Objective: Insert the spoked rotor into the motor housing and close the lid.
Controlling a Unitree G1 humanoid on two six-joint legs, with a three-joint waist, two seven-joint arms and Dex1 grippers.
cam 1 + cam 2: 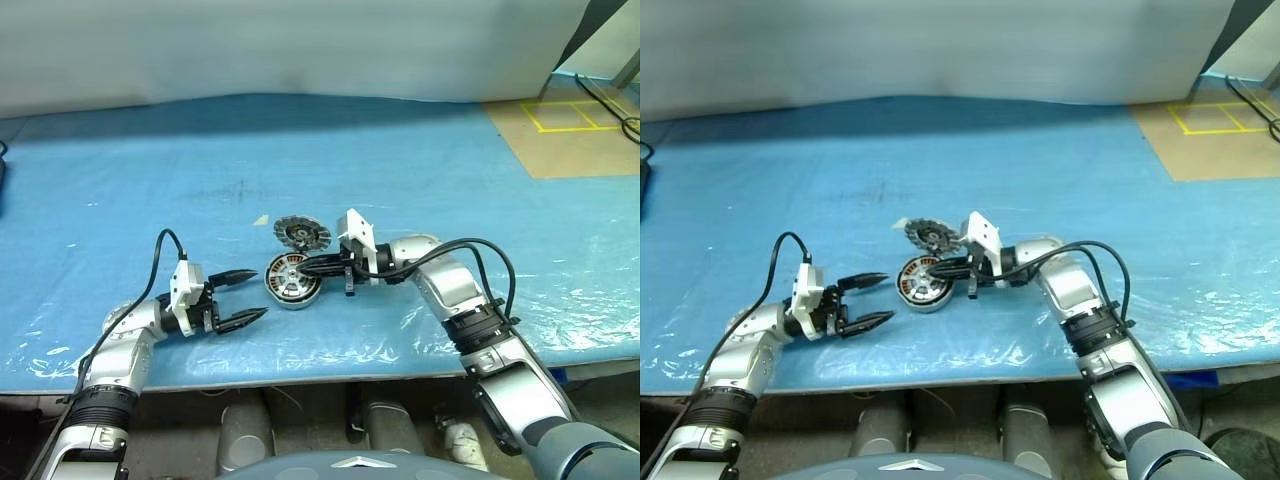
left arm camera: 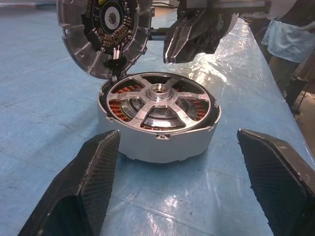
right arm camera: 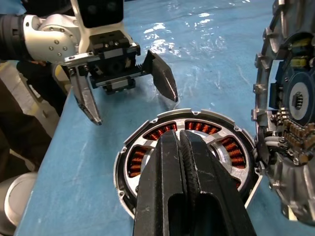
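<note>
Near the front edge of the blue plastic-covered table, we are holding our right gripper, fingers pressed together, above the shiny spoked rotor seated in the round grey motor housing; our left gripper is waiting spread. The ribbed grey lid, leaning propped at the housing's far side, risks toppling if nudged. Taped flooring lies beyond.

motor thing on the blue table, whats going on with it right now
The spoked rotor already sits inside the motor housing, with copper windings showing through its gaps. The lid is not closed: it stands tilted up at the housing's far edge, its inner side facing the housing. The right gripper, fingers shut with nothing between them, is over the rotor's hub. The left gripper waits open just beside the housing, apart from it, above the blue table cover.
</note>
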